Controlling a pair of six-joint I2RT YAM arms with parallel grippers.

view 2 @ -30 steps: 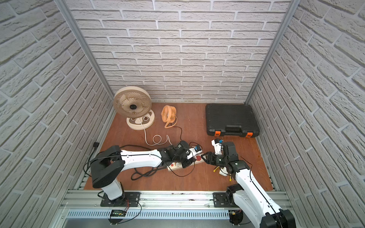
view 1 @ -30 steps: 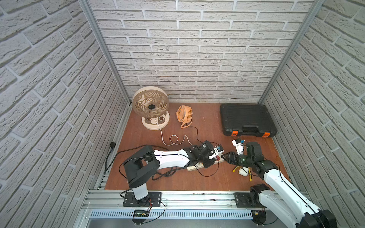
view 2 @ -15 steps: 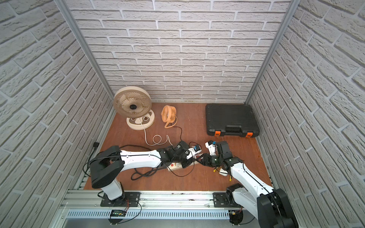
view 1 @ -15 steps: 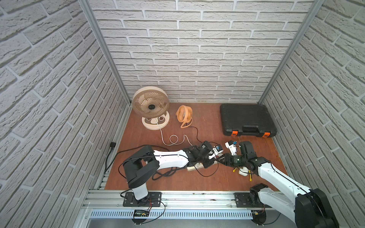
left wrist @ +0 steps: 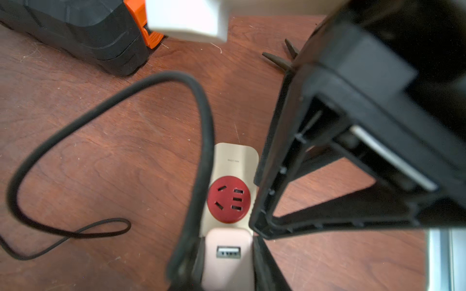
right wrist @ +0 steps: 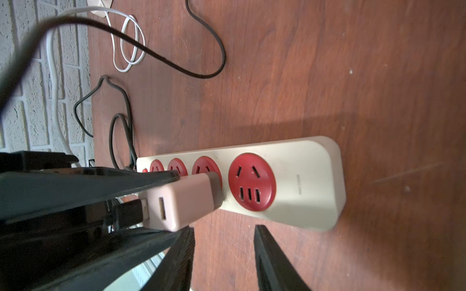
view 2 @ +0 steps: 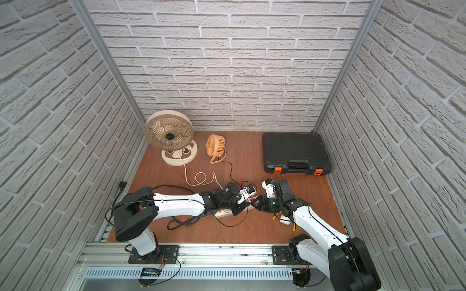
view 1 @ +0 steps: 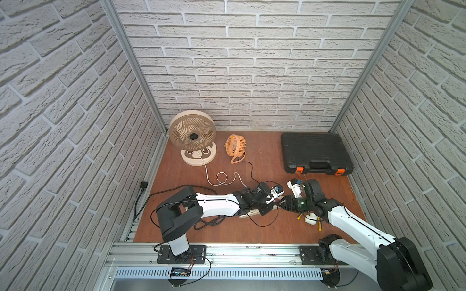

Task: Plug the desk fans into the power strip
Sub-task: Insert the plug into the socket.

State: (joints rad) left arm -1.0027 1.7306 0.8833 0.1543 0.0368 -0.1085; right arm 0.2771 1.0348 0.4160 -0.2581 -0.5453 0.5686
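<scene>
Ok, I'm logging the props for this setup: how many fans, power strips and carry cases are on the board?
Fans: 2, the large cream fan and the small orange fan
Power strips: 1, the cream power strip
Carry cases: 1, the black carry case
Total: 4

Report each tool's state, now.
Left tool: closed on the pink USB adapter at the power strip.
Right tool: open, holding nothing.
</scene>
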